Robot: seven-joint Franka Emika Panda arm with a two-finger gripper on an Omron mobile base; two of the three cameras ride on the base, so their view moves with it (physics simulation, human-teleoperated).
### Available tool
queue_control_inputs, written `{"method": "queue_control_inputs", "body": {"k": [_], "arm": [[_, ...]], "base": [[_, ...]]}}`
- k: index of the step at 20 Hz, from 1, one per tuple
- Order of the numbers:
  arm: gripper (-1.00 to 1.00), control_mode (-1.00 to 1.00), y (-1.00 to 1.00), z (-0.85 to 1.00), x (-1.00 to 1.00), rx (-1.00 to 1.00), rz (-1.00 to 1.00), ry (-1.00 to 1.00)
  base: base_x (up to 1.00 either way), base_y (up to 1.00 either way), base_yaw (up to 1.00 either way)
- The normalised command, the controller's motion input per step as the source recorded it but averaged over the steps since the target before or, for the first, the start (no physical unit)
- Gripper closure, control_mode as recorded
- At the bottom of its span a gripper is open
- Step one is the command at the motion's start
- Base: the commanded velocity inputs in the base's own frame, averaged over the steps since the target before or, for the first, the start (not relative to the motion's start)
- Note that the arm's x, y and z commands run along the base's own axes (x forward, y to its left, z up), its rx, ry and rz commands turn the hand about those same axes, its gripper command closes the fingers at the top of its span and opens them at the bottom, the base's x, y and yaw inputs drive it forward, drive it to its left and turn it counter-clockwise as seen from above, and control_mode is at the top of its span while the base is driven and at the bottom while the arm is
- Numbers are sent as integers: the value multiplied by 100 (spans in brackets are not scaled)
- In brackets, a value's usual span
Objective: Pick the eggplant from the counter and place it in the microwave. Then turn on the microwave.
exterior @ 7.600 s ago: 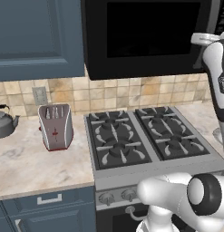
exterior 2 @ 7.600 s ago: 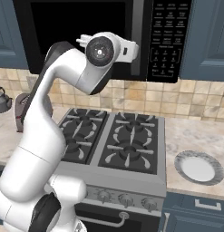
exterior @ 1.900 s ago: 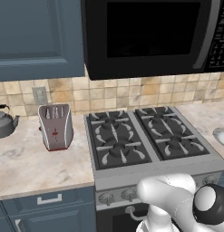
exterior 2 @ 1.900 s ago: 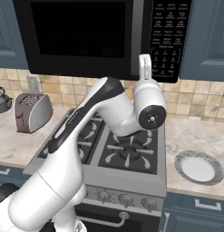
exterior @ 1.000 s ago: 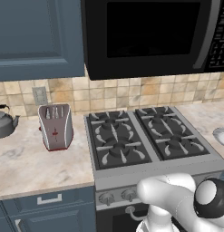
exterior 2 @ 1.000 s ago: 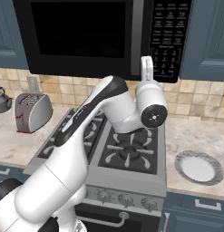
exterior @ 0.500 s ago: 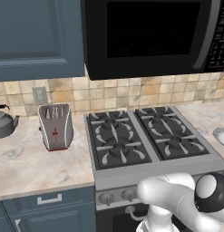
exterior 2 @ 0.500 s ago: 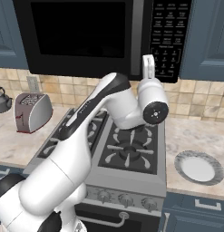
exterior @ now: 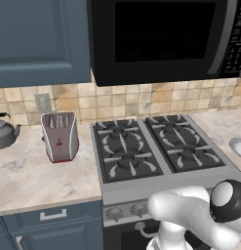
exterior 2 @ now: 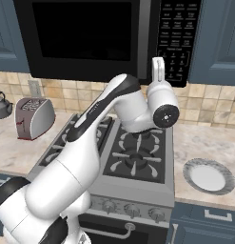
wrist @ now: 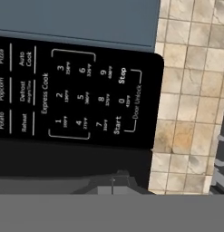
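While raised upright, the closed pincer (exterior 2: 158, 64) faces the microwave (exterior 2: 90, 38) keypad (exterior 2: 178, 33)

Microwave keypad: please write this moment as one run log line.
phase: start step | gripper: shut, raised at keypad | microwave door: closed | plate: on counter

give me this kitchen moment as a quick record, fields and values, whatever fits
microwave: above the stove, door closed
keypad: close in front of the hand camera, Start and Stop keys readable
tool: shut, raised against the lower keypad area, nothing held
stove: burners bare
toaster: on the counter left of the stove
kettle: far left
plate: on the counter right of the stove
eggplant: cannot tell where
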Motion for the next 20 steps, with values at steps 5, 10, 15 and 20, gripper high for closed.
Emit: {"method": "queue_control_inputs", "body": {"k": [5, 10, 15, 20], "arm": [[100, -100, -4, -3, 13, 0, 0, 0], [100, -100, -5, -1, 12, 0, 0, 0], [100, -100, -8, 0, 10, 0, 0, 0], [100, -100, -6, -1, 11, 0, 0, 0]], "base": [[0, 0, 0], [0, 0, 0], [0, 0, 0], [0, 0, 0]]}}
